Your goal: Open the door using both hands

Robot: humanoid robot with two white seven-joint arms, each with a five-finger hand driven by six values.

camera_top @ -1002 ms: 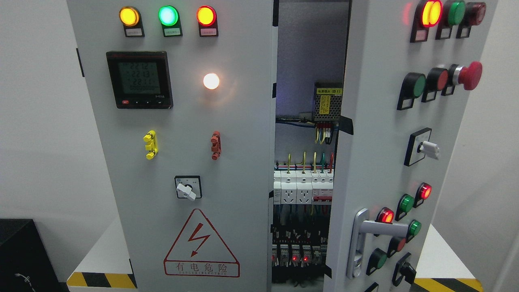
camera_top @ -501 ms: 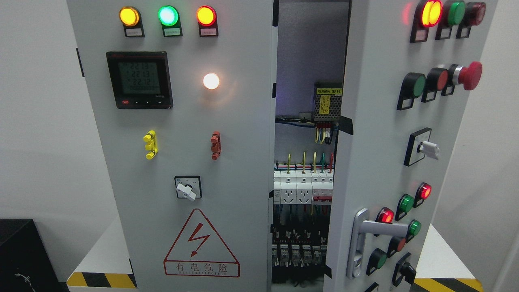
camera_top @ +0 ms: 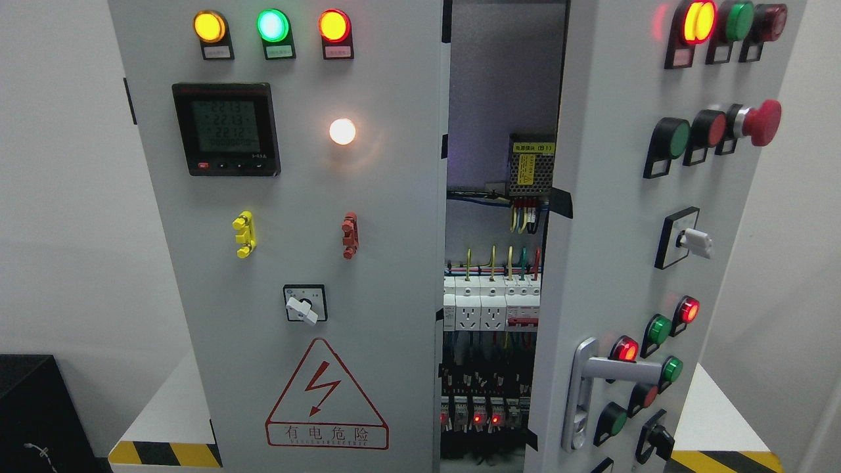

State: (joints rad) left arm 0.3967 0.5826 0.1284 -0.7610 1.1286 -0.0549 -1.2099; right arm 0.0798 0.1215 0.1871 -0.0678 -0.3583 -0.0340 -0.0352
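Only right door [camera_top: 611,217] ajar, unattended.

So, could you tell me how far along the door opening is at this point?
Done: the right door is swung partly open, showing the breakers and wiring inside. In hand: nothing, as neither robot hand is in view and the door handle is untouched. Left: the left door looks closed or barely ajar, and the right door could swing wider.

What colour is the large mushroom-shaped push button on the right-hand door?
Red, seen in the head view: the mushroom button.
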